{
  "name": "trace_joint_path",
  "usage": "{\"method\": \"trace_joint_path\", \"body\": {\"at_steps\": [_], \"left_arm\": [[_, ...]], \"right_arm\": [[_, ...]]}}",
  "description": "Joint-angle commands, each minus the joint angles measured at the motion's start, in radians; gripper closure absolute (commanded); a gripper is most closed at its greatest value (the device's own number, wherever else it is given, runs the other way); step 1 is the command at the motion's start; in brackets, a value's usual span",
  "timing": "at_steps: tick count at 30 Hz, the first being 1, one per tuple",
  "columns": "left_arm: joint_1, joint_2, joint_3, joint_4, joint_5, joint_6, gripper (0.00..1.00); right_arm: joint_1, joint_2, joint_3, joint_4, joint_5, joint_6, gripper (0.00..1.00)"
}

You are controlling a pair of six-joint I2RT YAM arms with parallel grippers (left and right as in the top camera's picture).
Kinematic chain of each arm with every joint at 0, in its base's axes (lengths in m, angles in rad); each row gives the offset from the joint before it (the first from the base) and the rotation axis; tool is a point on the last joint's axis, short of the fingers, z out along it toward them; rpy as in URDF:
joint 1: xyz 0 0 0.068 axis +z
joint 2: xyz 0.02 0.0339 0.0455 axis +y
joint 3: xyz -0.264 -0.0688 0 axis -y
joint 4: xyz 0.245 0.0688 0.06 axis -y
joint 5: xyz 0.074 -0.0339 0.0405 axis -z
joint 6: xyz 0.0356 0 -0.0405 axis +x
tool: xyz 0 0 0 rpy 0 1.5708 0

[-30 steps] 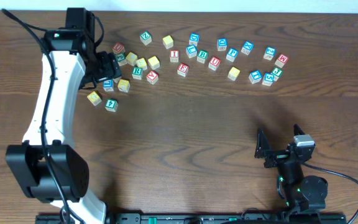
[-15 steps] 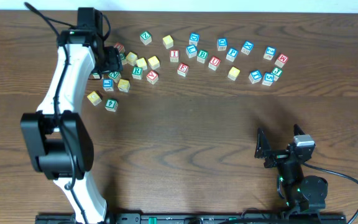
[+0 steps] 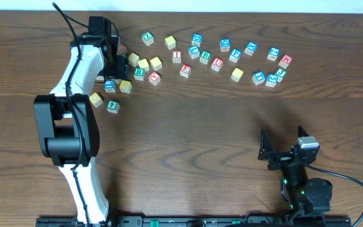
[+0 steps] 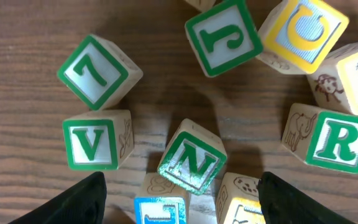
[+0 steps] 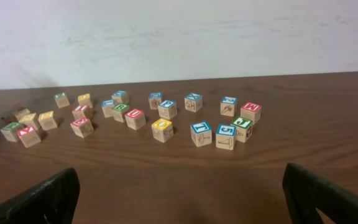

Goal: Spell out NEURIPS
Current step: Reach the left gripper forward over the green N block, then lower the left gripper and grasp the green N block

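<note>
A green N cube (image 4: 191, 163) lies in the left cluster, beside a blue-topped cube (image 4: 160, 210) and a yellow-topped cube (image 4: 241, 208). My left gripper (image 4: 182, 205) hovers open above them, those two cubes between its fingers (image 4: 73, 204). A green R cube (image 4: 340, 142) sits to the right. From overhead, the left gripper (image 3: 120, 63) covers the cluster's left end, with the R cube (image 3: 138, 74), a red I cube (image 3: 177, 56), a red E cube (image 3: 185, 70) and a red U cube (image 3: 217, 63) to its right. My right gripper (image 3: 281, 150) rests open and empty, far from the cubes.
Green 7 (image 4: 98, 71), V (image 4: 92, 143) and J (image 4: 221, 36) cubes crowd round the N. Several more cubes spread along the back of the table to a red one (image 3: 285, 60). Two loose cubes (image 3: 104, 102) lie nearer the front left.
The left arm's elbow has swung right and nearer the table's back, and its gripper has shifted slightly right over the cluster. The right arm has not moved.
</note>
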Motion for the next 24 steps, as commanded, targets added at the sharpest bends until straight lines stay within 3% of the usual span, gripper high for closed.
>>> {"method": "trace_joint_path", "body": {"at_steps": [1, 14, 24], "left_arm": [[0.002, 0.013, -0.007, 0.006, 0.005, 0.039, 0.23], [0.001, 0.015, -0.016, 0.032, 0.028, 0.053, 0.3], [0.002, 0.015, -0.089, 0.1, 0.029, 0.052, 0.41]], "right_arm": [[0.003, 0.0, -0.001, -0.004, 0.005, -0.01, 0.01], [0.003, 0.0, -0.001, -0.004, 0.005, -0.01, 0.01], [0.003, 0.0, -0.001, -0.004, 0.005, -0.01, 0.01]]}}
